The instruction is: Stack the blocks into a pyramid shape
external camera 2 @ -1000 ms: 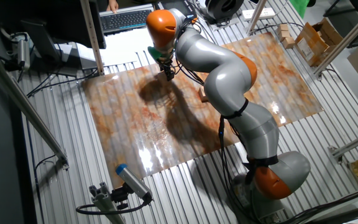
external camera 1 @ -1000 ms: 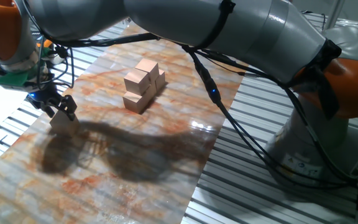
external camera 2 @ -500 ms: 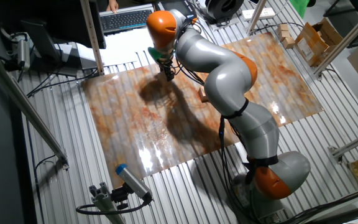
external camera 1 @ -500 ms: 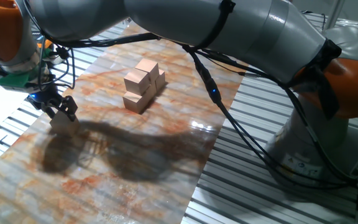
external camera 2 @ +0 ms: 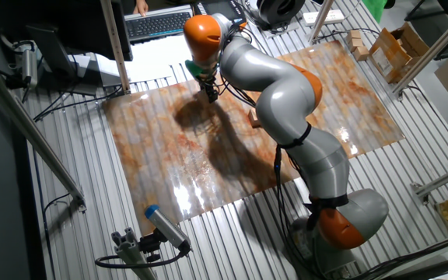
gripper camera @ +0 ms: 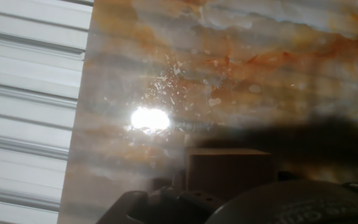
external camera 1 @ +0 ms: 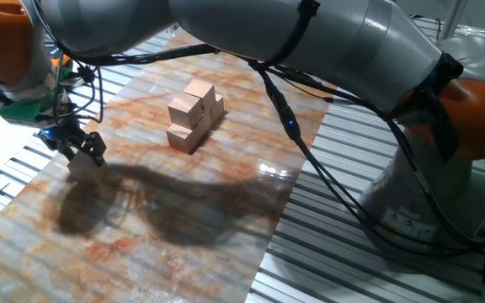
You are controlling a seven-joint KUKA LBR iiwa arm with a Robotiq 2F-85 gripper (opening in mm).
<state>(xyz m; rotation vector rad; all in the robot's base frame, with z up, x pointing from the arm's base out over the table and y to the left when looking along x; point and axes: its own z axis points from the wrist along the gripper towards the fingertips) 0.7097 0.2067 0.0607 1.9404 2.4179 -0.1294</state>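
A stepped pile of tan wooden blocks [external camera 1: 194, 114] stands in the middle of the marbled board. It also shows in the other fixed view [external camera 2: 252, 118], mostly hidden by my arm. My gripper [external camera 1: 81, 156] is low at the board's left edge, apart from the pile. Its black fingers [external camera 1: 96, 149] stand on either side of a single tan block [external camera 1: 82, 168] that lies in shadow. In the hand view that block [gripper camera: 229, 171] sits close at the bottom, between the finger bases. In the other fixed view the gripper [external camera 2: 211, 95] is at the board's far edge.
The marbled board [external camera 1: 226, 185] lies on a ribbed metal table [external camera 1: 327, 244]. My arm spans over the board and casts a dark shadow [external camera 1: 141, 210]. A keyboard [external camera 2: 158, 23] lies behind the board, and a blue-capped tool [external camera 2: 162, 225] lies near its front corner.
The gripper has shifted very slightly down with the block between its fingers. The pile has not moved.
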